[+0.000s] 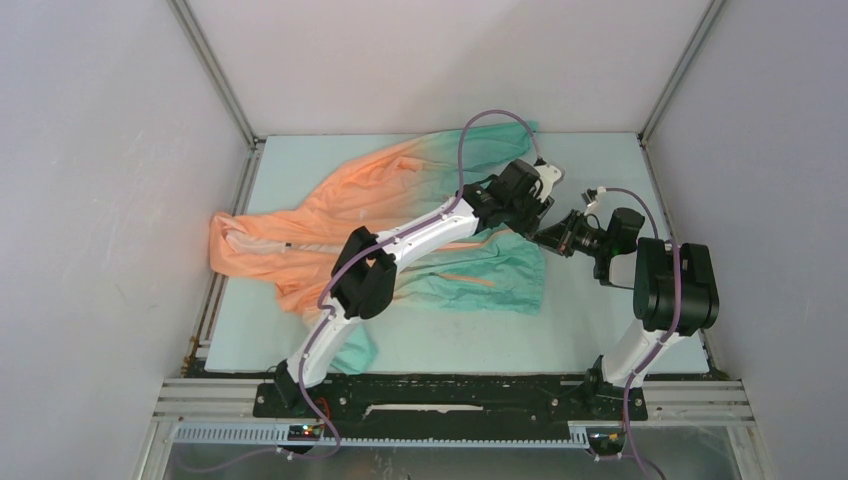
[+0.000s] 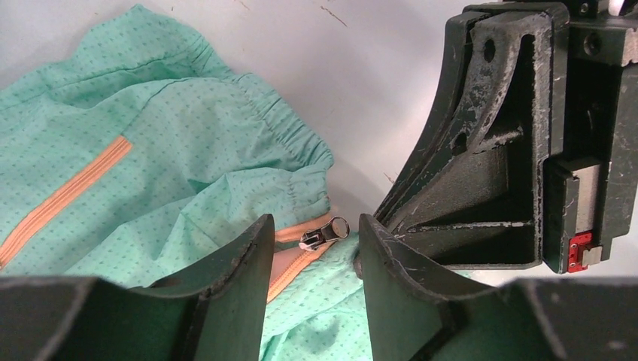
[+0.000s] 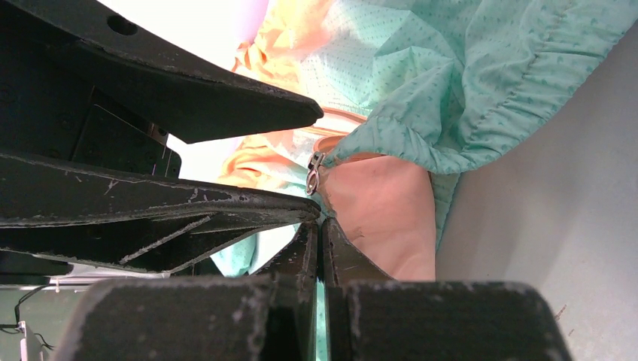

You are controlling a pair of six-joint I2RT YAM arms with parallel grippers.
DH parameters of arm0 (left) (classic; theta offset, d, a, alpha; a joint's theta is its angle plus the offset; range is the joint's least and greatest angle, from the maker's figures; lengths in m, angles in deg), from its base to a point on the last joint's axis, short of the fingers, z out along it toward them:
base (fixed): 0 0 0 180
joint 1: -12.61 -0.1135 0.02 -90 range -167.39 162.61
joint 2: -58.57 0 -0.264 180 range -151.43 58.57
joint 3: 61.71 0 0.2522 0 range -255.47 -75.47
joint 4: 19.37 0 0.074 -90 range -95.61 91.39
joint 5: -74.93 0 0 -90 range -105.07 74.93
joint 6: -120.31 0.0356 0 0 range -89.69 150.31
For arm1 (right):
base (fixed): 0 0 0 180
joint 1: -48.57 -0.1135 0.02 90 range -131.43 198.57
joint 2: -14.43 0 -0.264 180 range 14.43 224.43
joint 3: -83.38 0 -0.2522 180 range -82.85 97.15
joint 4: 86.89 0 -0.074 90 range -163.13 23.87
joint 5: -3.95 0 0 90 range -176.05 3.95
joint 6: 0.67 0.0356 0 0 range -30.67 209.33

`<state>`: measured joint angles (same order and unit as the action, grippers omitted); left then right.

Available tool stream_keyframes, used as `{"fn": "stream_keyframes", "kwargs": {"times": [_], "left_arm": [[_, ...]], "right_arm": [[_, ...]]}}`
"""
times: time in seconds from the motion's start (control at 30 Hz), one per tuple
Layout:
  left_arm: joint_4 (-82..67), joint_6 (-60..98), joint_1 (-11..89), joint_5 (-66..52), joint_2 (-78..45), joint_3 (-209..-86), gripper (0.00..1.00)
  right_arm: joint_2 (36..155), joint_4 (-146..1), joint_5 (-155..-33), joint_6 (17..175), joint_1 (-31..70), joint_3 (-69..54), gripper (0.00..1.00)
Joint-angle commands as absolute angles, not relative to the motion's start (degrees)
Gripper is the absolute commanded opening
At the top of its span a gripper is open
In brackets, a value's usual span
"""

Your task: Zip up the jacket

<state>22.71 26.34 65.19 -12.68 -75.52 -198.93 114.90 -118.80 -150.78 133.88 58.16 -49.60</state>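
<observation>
Jacket (image 1: 300, 225) middle beneath left arm (image 1: 420, 232)

No text, label, brand, number or sign can be read in any of the views. The jacket (image 1: 330, 215) fabric carries a fine dot pattern. The small red part (image 2: 581, 250) at 4 o'clock in the left wrist view is too small to show any marking.

Light was soft and even, hardly any shadows. Right wrist view got blown out white upper left, and both wrist views were blurry along the bottom.
</observation>
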Motion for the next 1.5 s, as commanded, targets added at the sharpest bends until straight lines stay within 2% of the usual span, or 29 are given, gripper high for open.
{"fn": "stream_keyframes", "kwargs": {"times": [0.0, 0.4, 1.47], "left_arm": [[22.8, 27.7, 65.7, -13.7, -75.5, -203.1, 0.48], [21.3, 27.7, 65.2, -14.7, -72.4, -199.7, 0.41], [16.3, 26.7, 64.4, -14.5, -67.9, -192.0, 0.35]], "right_arm": [[113.4, -120.8, -152.0, 133.7, 58.0, -48.1, 0.00], [113.5, -121.2, -152.1, 134.0, 57.7, -47.8, 0.00], [113.3, -118.9, -152.0, 132.5, 57.1, -47.3, 0.00]]}}
